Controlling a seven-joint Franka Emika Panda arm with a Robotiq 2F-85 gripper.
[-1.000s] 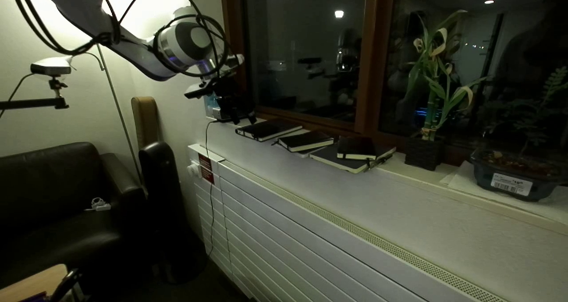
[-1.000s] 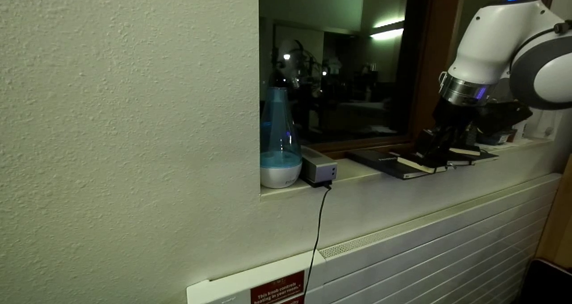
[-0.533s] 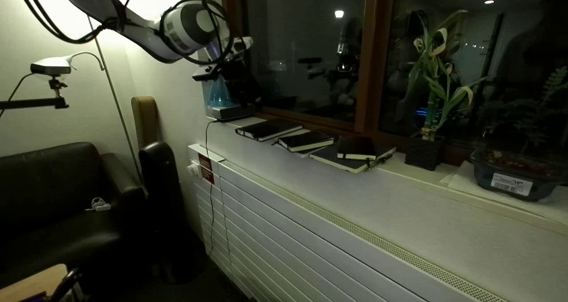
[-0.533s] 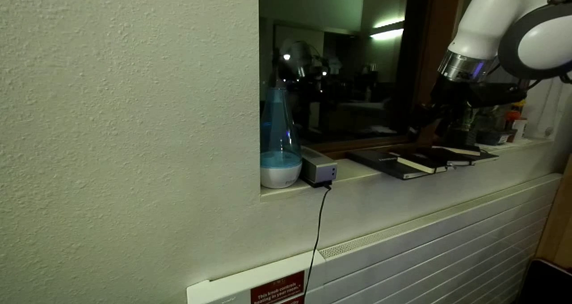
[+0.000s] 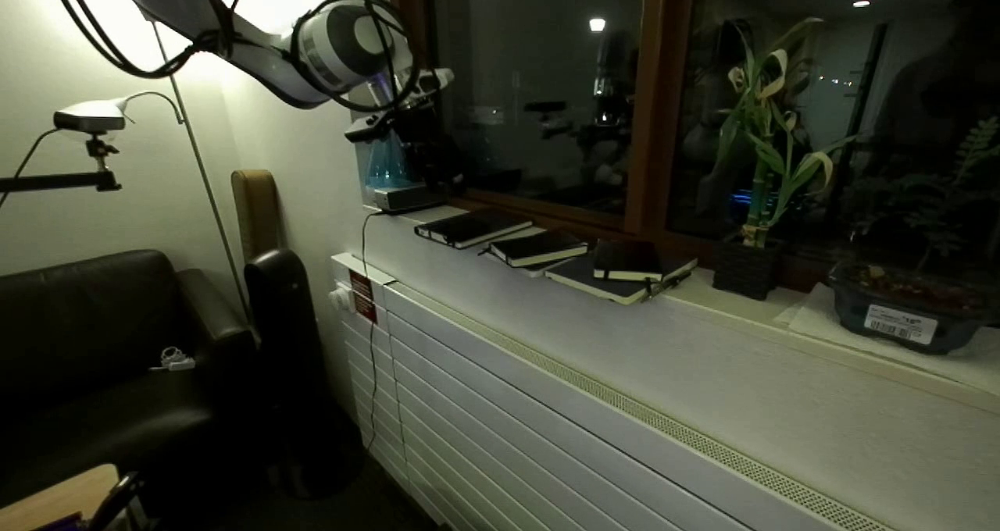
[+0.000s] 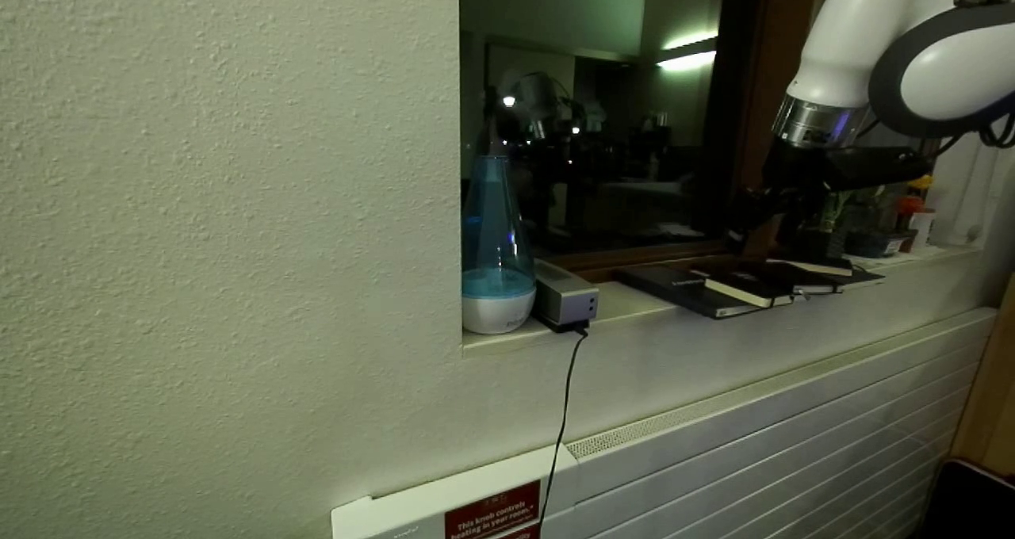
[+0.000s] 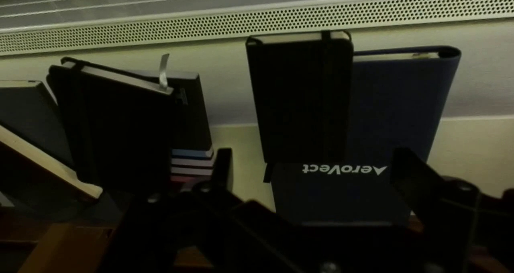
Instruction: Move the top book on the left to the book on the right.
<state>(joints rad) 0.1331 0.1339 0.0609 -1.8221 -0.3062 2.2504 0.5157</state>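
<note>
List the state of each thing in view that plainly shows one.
Tool, open, holding nothing
AeroVect book, closed, partly covered
Black notebook, closed, on AeroVect book
Ribboned notebook, closed
Blue humidifier, upright, power unclear
Grey box, corded, power unclear
Bamboo plant, upright, some leaves yellowed
Notebook nearest that plant, closed
Radiator knob, setting unreadable

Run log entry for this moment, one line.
fingers: apart | held: nothing | height: above sill | small black book: partly on AeroVect book

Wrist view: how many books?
6, in pairs: at right, a black notebook on the AeroVect book; further left, a ribboned notebook on a striped book; at the left edge, a dark book on a grey-blue book. More may be hidden.
</note>
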